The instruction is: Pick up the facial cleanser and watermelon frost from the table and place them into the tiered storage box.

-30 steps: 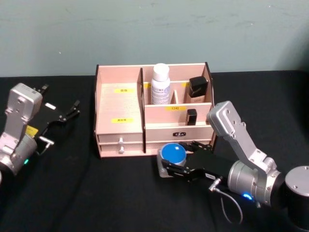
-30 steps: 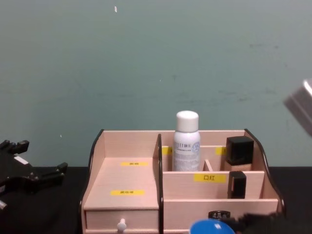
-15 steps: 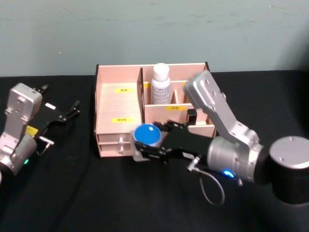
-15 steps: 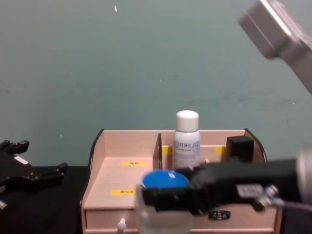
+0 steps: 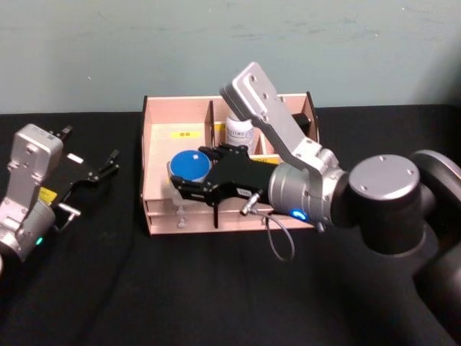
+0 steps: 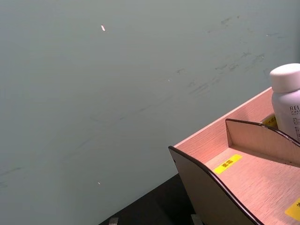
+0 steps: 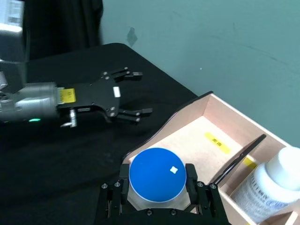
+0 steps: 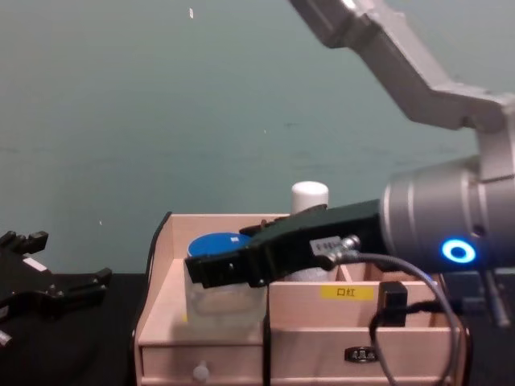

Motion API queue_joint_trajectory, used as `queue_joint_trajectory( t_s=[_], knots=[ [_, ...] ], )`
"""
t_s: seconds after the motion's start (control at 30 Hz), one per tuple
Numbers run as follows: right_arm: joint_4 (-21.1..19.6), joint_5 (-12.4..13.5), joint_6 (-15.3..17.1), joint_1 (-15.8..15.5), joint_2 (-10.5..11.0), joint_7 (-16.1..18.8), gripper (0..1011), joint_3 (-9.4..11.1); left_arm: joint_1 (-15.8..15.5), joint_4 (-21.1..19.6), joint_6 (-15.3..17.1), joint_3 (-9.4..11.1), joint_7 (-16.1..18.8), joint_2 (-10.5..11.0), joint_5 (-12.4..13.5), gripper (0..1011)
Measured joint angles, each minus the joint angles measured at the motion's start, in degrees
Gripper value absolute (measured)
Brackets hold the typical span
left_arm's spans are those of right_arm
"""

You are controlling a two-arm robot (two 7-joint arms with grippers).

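Observation:
A clear jar with a round blue lid (image 5: 191, 164) (image 7: 157, 174) (image 8: 214, 299), which I take for the facial cleanser, hangs over the wide left compartment of the tiered storage box (image 5: 160, 207) (image 7: 202, 135) (image 8: 322, 338) (image 6: 243, 183). My right gripper (image 5: 193, 174) (image 7: 157, 182) (image 8: 219, 272) is shut on the jar's sides. A white bottle (image 5: 238, 134) (image 6: 287, 101) (image 7: 273, 186) (image 8: 309, 195), probably the watermelon frost, stands upright in a rear compartment. My left gripper (image 5: 99, 169) (image 7: 135, 93) (image 8: 68, 265) rests open over the black table, left of the box.
A small black tube (image 8: 393, 304) stands in a front right slot of the box. The right arm (image 5: 281, 122) stretches across the box's right half. Black tabletop (image 5: 144, 288) lies in front of the box.
My right gripper has carried the blue-lidded jar up and to the left, from the table in front of the box to above its left compartment. The left arm has not moved.

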Motion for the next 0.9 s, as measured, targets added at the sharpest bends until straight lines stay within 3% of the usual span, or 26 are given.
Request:
queue_joint_trajectory(
  t_s=[0.53,0.9],
  knots=[
    [10.84,-2.09,-0.94,5.7,-5.52,0.03,713,0.47,0.0,0.0,0.0,0.0,0.0,0.0,0.0,1001],
    [15.48,-3.18,-2.18,8.06,-8.01,-0.03,712,0.51,0.0,0.0,0.0,0.0,0.0,0.0,0.0,1001]
  ],
)
